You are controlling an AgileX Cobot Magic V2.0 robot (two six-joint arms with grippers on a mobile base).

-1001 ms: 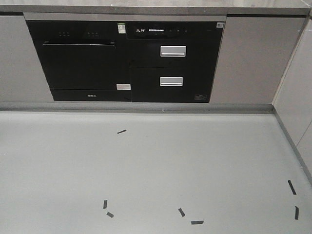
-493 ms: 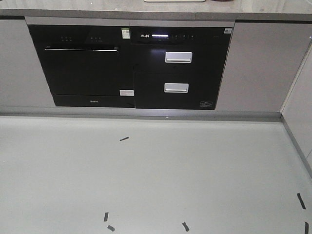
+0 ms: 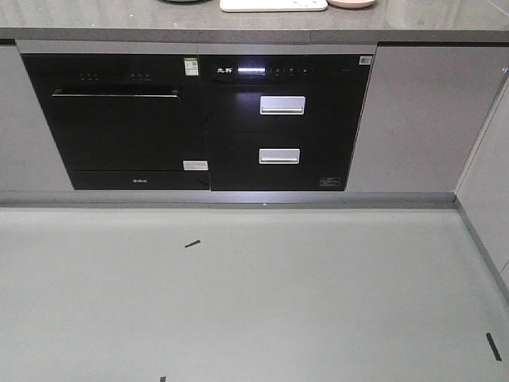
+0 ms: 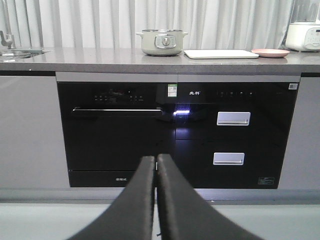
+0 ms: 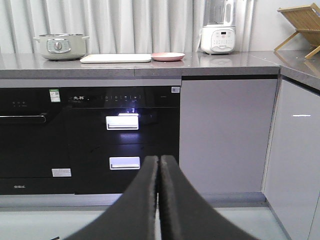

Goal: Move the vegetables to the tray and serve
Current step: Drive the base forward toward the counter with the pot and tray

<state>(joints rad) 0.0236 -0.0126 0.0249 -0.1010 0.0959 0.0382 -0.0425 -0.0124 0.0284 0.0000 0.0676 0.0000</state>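
The cream tray (image 4: 221,54) lies flat on the grey worktop (image 4: 100,59), between the lidded pot (image 4: 161,42) and the pink plate (image 4: 270,52), just beside the plate. From this low angle I cannot tell what lies on the plate. The left gripper (image 4: 156,162) and the right gripper (image 5: 159,161) hang low before the black appliances (image 4: 120,140), well apart from the tray, jaws pressed together with nothing between them.

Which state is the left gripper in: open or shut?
Shut. The left gripper has its two black fingers pressed together, nothing between them.
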